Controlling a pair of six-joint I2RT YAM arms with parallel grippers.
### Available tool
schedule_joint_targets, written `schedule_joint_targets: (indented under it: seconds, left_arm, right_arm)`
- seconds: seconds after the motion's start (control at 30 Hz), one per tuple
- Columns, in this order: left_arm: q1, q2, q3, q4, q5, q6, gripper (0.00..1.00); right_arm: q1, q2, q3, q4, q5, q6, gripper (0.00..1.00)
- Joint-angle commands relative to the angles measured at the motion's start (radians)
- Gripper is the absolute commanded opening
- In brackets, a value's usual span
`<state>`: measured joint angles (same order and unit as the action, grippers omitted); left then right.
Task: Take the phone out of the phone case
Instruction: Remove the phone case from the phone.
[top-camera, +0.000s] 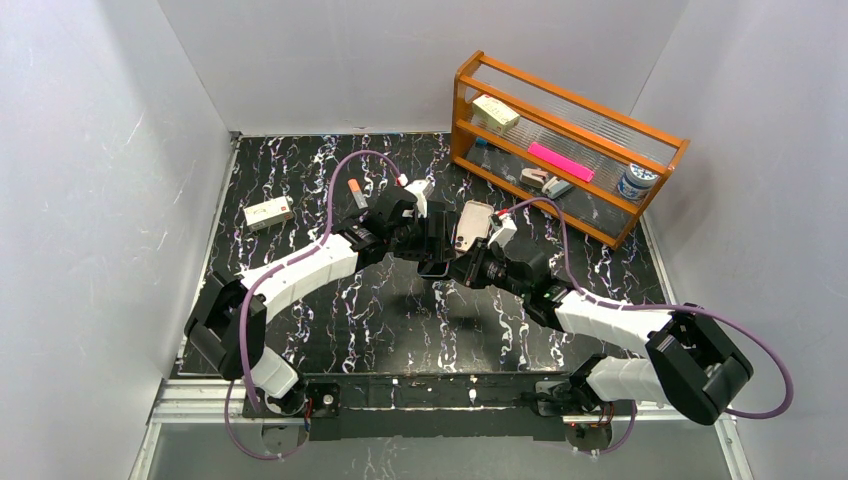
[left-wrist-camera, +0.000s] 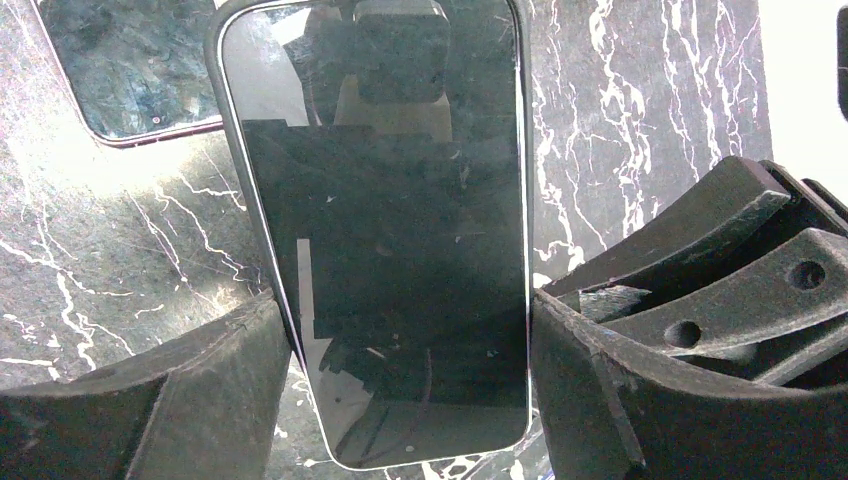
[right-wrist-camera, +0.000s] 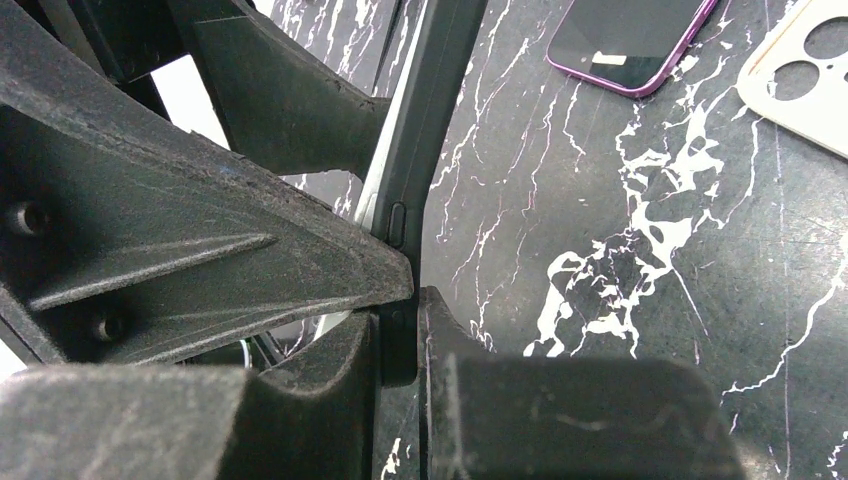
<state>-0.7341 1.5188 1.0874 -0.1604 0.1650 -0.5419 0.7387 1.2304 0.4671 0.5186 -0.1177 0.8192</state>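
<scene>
A phone (left-wrist-camera: 390, 200) with a dark screen sits in a dark grey phone case (left-wrist-camera: 222, 100) and is held on edge above the table. In the left wrist view my left gripper (left-wrist-camera: 405, 310) spans its width, one finger (left-wrist-camera: 200, 400) against each long side. My right gripper (right-wrist-camera: 405, 320) is shut on the thin edge of the phone case (right-wrist-camera: 425, 120) near one end. In the top view both grippers, the left gripper (top-camera: 425, 235) and the right gripper (top-camera: 470, 262), meet at the table's middle. The phone's back is hidden.
A purple-rimmed phone (right-wrist-camera: 630, 40) and an empty pale case (right-wrist-camera: 800, 80) with camera holes lie on the black marbled table (top-camera: 300, 330). A wooden rack (top-camera: 565, 150) stands at the back right. A small box (top-camera: 268, 213) and a small tube (top-camera: 355, 192) lie back left.
</scene>
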Motion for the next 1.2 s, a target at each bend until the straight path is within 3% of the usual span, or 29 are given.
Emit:
schedule_joint_targets:
  seconds: [0.0, 0.27, 0.57, 0.9, 1.07, 1.17]
  left_arm:
    - [-0.008, -0.021, 0.021, -0.079, 0.021, 0.027, 0.46]
    - [-0.003, -0.040, 0.060, -0.170, -0.018, 0.071, 0.34]
    - [0.030, -0.035, 0.092, -0.221, -0.009, 0.077, 0.24]
    - [0.030, -0.049, 0.049, -0.174, 0.008, 0.000, 0.75]
    - [0.026, -0.068, 0.021, -0.173, -0.038, -0.027, 0.94]
    - [0.022, -0.087, 0.004, -0.166, -0.054, -0.058, 0.98]
  right_arm:
    - [0.000, -0.042, 0.021, 0.108, 0.109, -0.049, 0.01]
    - [-0.002, -0.035, 0.006, 0.041, 0.253, -0.164, 0.01]
    - [-0.003, -0.051, -0.025, 0.082, 0.245, -0.201, 0.01]
    - [-0.003, 0.006, -0.026, 0.166, 0.181, -0.103, 0.01]
    - [-0.001, 0.040, -0.031, 0.200, 0.164, -0.078, 0.01]
    - [-0.003, 0.046, -0.031, 0.211, 0.159, -0.072, 0.01]
